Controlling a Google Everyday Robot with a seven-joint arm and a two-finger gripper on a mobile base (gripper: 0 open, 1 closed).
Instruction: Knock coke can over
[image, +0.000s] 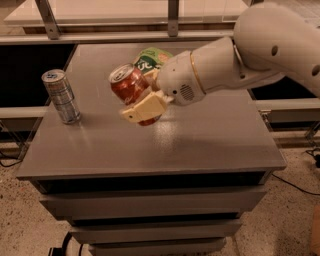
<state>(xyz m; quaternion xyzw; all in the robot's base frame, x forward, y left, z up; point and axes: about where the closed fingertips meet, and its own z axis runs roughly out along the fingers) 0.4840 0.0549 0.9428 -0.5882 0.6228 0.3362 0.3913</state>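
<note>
The coke can (129, 86), red-orange with a silver top and pull tab, hangs above the grey table (200, 145), tilted with its top toward the upper left. My gripper (142, 96) is shut on it. One cream finger (144, 109) lies across the can's lower front, and the other is hidden behind the can. The white arm (230, 60) reaches in from the upper right.
A taller slim silver-grey can (61, 96) stands upright near the table's left edge. A green snack bag (149, 58) lies at the back, partly hidden by the arm. Drawers sit under the tabletop, and a shelf rail runs behind it.
</note>
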